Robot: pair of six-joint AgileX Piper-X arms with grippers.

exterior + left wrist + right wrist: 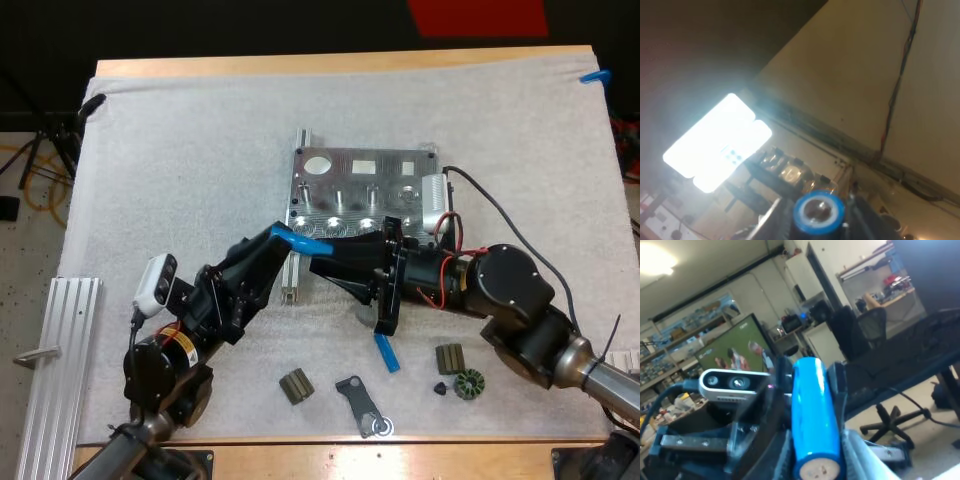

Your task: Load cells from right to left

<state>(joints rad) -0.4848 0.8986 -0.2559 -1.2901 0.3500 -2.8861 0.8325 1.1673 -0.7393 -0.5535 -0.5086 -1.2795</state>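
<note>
The metal fixture [360, 185] lies on the middle of the mat. Just in front of it, a bright blue cylinder [305, 240] hangs above the mat between my two grippers. My left gripper [288, 238] is shut on its left end, and the left wrist view looks along the cylinder [818, 211] end-on between the fingers [774, 220]. My right gripper [328, 254] meets it from the right and presses on the cylinder [815, 420] from both sides. A second blue cylinder [386, 352] lies on the mat under the right arm.
Small dark parts lie along the mat's near edge: a ribbed block [296, 385], a flat bracket [362, 405], another block [450, 358] and a round toothed piece [468, 383]. A long aluminium rail [60, 360] sits at the left table edge. A short extrusion [292, 285] runs under the fixture's left edge.
</note>
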